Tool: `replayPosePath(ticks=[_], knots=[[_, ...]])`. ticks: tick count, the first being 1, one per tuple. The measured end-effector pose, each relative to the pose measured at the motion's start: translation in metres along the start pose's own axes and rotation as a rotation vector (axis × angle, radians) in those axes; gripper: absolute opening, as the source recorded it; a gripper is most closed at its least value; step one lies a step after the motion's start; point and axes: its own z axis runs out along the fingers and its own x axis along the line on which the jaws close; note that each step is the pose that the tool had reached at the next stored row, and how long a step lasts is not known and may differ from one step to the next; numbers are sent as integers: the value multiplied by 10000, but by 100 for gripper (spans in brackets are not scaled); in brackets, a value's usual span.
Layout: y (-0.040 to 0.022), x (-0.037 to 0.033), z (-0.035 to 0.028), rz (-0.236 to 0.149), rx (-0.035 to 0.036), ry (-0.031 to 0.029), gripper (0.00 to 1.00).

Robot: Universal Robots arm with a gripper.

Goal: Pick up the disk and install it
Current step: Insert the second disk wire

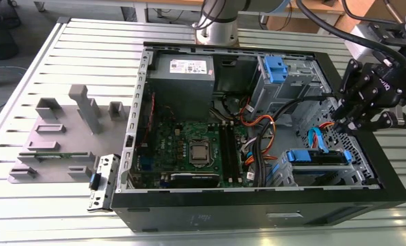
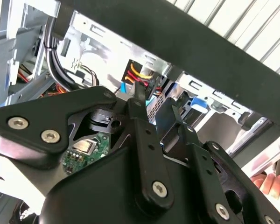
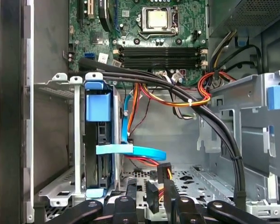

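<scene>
The claw (image 1: 353,120) is seen at the open computer case (image 1: 258,212), beside the wall on the exterior view's right, above the case floor. Its fingers (image 2: 142,122) stand close together with a narrow gap, and nothing is held between them. The disk (image 3: 99,140) sits in its metal bay with blue rails, so the installing step seems finished or nearly so. A clean grip on the loose power connector is judged necessary.

- A big black computer case (image 1: 258,212) lies open on a table (image 1: 25,215) made of silver slats.
- A green board (image 1: 189,148) sits inside it.
- Grey blocks (image 1: 59,138) stand near the case, on the exterior view's left.
</scene>
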Motion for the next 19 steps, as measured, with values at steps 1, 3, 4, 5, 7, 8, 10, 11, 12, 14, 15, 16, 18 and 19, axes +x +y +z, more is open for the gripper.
replayPosePath(ticks=[1,3,4,5,7,8,10,11,12,14,15,16,18,19], knots=[[-9,0,5,0,0,2,36],[-21,0,17,-1,1,3,36],[-24,0,23,0,1,6,36],[-27,0,28,1,1,10,36],[-37,0,38,0,0,19,36],[-44,0,41,1,-3,24,36],[-56,-1,49,1,-9,33,36],[-58,-1,53,2,-14,40,36],[-59,-1,58,3,-19,46,36],[-62,1,65,3,-40,58,36],[-62,1,66,2,-40,57,36],[-62,1,66,3,-40,58,36],[-62,1,66,2,-40,57,36],[-62,1,66,3,-41,57,35]])
